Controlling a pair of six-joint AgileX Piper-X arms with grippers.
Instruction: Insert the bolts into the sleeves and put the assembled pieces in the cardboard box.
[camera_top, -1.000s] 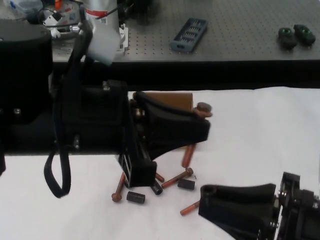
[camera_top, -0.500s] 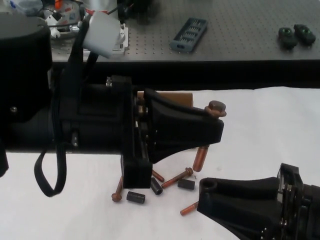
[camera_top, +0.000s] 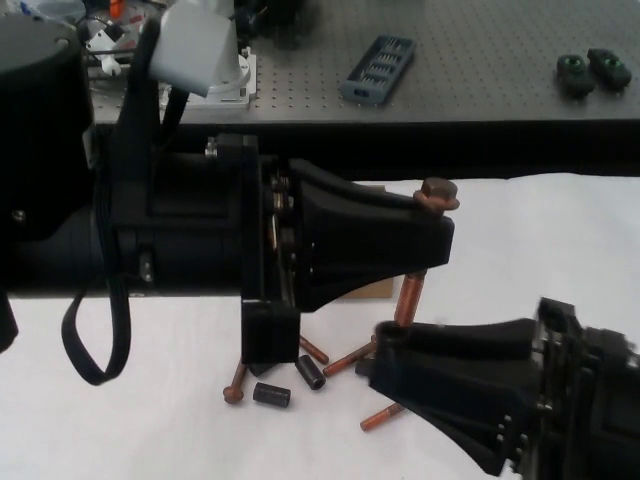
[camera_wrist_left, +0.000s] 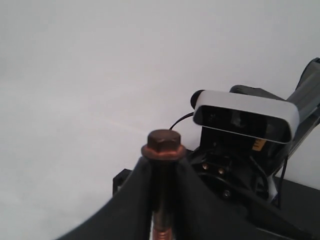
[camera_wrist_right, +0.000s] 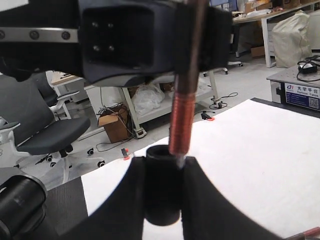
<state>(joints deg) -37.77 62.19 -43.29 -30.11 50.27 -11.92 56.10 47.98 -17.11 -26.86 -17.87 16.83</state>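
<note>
White cloth-covered worktop: carried the loose stock and served as the staging area.

Large black left arm: stretched across above the worktop. Black right arm: sat lower and nearer the camera, pointed towards the left arm. Judged: the arms were posed so that one part sat nearly over the other.

Brown cardboard box: on the worktop behind the left arm, near the assembly point. Judged: placed for a short carry.

Copper-coloured hex-headed bolt: the left jaws were shut on it just under the head. The shank hung straight down with the threaded end lowest. Judged: this hold left the shank free to pass into a sleeve.

Short black cylindrical sleeve: the right jaws were closed around it, bore upward, beneath the bolt. The threaded tip was close to its mouth, not yet lined up with it. Judged: mating of this pair was the step in hand.

Loose bolts and loose sleeves: lay in a small cluster on the worktop below the left arm, not yet assembled.

Hidden or unclear:
- The box was almost wholly covered by the left arm, with a brown sliver showing. Its contents could not be determined.
- It could not be settled whether the tip touched the rim.
- The count of loose parts was uncertain, because both arms overlapped the cluster.
</note>
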